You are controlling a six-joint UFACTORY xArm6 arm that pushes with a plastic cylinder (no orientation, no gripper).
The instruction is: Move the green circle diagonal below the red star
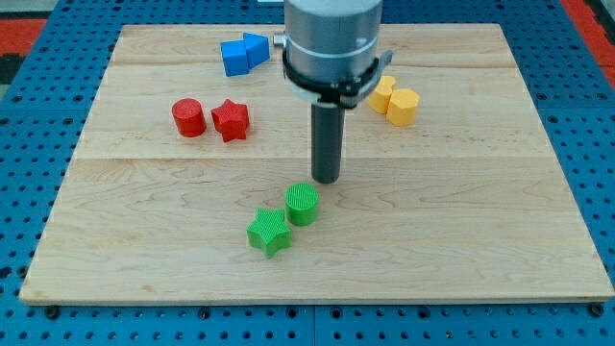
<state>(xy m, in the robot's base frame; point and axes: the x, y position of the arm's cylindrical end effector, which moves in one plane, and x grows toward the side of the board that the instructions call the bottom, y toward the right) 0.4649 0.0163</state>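
The green circle (302, 204) sits near the middle of the wooden board (461, 231), touching the green star (269, 232) at its lower left. The red star (231, 120) lies toward the view's upper left, next to the red circle (189, 117). My tip (326, 180) is down on the board just above and to the right of the green circle, a small gap away from it.
Two blue blocks (242, 54) lie together near the top edge, left of the arm. Two yellow blocks (395, 100) lie to the right of the rod. A blue pegboard surface surrounds the board.
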